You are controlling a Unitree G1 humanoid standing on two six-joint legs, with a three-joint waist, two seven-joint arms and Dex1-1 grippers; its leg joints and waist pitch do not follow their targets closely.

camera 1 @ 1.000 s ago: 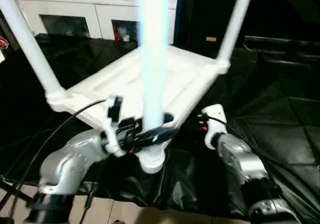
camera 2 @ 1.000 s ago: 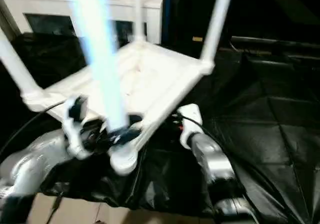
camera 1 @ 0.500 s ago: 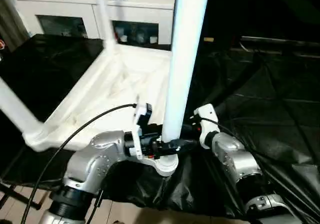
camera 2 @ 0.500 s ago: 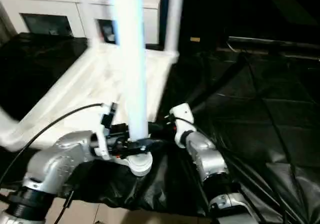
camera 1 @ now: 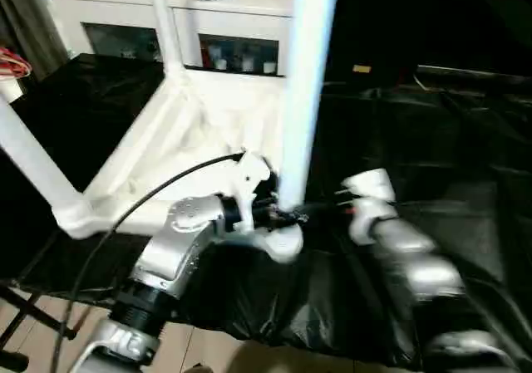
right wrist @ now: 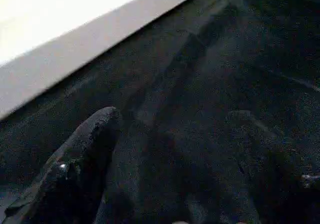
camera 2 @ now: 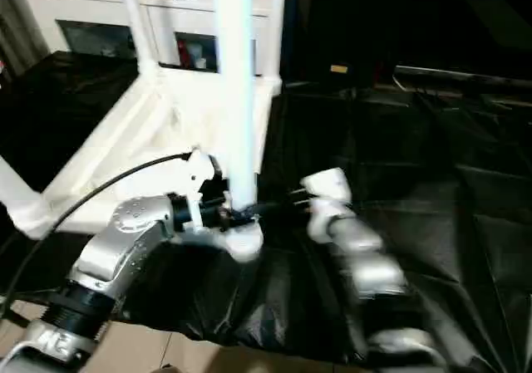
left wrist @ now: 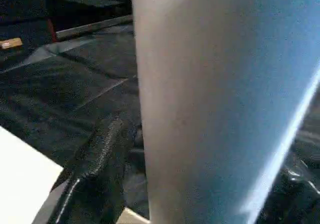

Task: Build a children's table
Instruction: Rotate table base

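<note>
Black crinkled sheeting (camera 1: pixel 465 140) over the work surface, white cabinet (camera 1: pixel 183 24) with glass doors behind. On the sheeting, upside down, white table top (camera 1: pixel 195 140), ribbed underside up. Legs upright in the corner sockets: one at the far corner (camera 1: pixel 165 24), one at the left corner (camera 1: pixel 33 169), one at the nearest corner (camera 1: pixel 307 74). Left gripper (camera 2: pixel 241 215) open around the base of the nearest leg, just above its socket (camera 1: pixel 283 242); one black finger (left wrist: pixel 95 159) beside the tube in the left wrist view. Right gripper (right wrist: pixel 170 164) spread apart and holding nothing, over the sheeting just beside the table top's edge (right wrist: pixel 75 49), near the same corner, right of the nearest leg.
</note>
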